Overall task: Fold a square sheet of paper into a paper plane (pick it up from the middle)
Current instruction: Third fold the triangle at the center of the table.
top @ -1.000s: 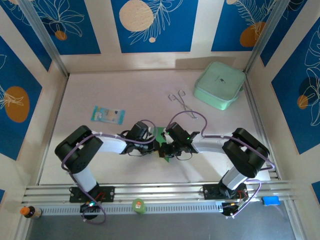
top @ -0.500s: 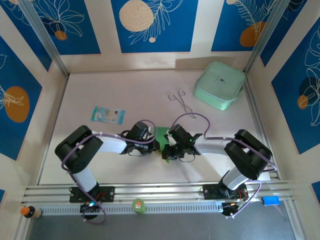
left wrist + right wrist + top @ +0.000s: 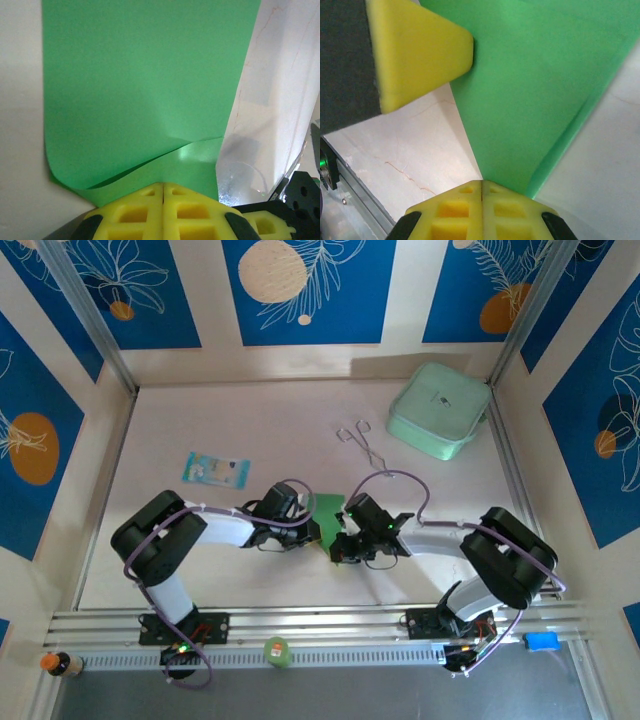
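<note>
- My left hand (image 3: 163,188) is clenched on the near edge of the square sheet of paper (image 3: 145,90); the two yellow fingers are pressed together with the green sheet between them.
- My right hand (image 3: 482,184) is clenched too, with its fingers closed on one corner of the same sheet.
- In the right wrist view one yellow finger (image 3: 420,55) of my left hand touches the sheet's edge from the other side.
- The sheet is folded: a crease runs across it just in front of my left fingers, and its lower left corner curls up.
- In the top view both arms are bent and low, with the forearms pointing inward, so the two hands meet near the middle of the counter (image 3: 250,420), toward its near side. The sheet (image 3: 327,507) is between them.
- A mint-green box (image 3: 438,410) stands in the far right corner, well apart from the hands. Its top is closed, so I cannot tell what is inside.
- Metal scissors (image 3: 365,447) lie between the box and the hands.
- A light-blue packet (image 3: 215,469) lies on the left of the counter.
</note>
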